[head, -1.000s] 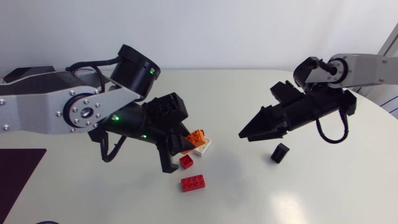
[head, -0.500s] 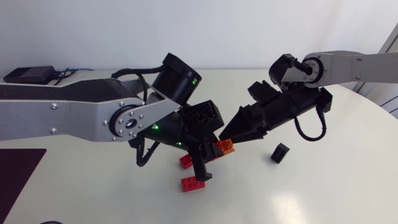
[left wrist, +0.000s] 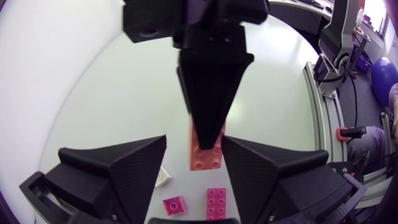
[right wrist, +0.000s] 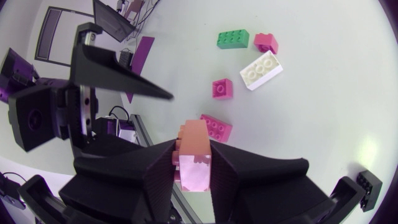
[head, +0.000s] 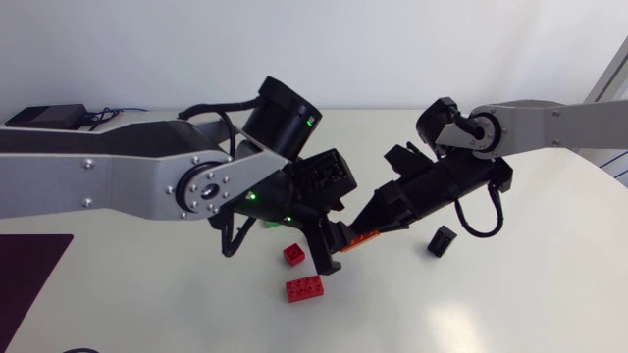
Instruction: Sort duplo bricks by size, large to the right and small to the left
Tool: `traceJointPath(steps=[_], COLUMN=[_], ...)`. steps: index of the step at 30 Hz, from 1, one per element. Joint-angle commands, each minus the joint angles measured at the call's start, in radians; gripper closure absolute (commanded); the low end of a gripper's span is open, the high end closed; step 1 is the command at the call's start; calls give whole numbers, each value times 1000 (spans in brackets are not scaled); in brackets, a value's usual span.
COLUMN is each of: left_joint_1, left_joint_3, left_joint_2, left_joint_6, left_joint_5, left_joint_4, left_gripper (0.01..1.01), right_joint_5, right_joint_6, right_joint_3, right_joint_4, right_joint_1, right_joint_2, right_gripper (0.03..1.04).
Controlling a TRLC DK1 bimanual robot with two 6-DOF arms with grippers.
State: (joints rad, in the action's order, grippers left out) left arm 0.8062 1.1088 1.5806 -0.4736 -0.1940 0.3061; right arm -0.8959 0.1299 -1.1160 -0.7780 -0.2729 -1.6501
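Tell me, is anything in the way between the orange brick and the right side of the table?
The right claw grips the orange brick, with the open left claw around it. On the table to the right lies only a black brick, low beside the right claw.

A smooth white table (head: pixel 520 304) with a rounded right edge fills the head view. A dark maroon flat rectangular mat (head: pixel 27 279) lies on it at the near left. At the far left edge sits a small flat black box (head: pixel 44 118), with thin cables (head: pixel 110 113) running beside it.
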Motion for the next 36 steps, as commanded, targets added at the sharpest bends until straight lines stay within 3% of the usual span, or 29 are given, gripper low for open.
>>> traceJointPath(steps=[1,7,12,24,27,36], left_joint_1=[-29,-81,-90,-10,-1,7], left_joint_3=[-26,-60,-99,-90,-92,-98], left_joint_2=[-47,-77,-1,168,182,213], left_joint_6=[20,3,-80,-117,-123,-143], left_joint_5=[8,10,33,99,103,143], left_joint_4=[-15,48,134,195,205,218], left_gripper=[61,54,70,167,221,221], right_joint_5=[9,25,201,657,735,874], right_joint_6=[-7,63,139,194,212,257], right_joint_3=[48,56,45,117,148,177], right_joint_4=[11,-10,2,167,212,287], right_joint_1=[32,156,225,156,135,90], right_joint_2=[27,41,42,81,73,18], right_gripper=[864,864,857,849,849,844])
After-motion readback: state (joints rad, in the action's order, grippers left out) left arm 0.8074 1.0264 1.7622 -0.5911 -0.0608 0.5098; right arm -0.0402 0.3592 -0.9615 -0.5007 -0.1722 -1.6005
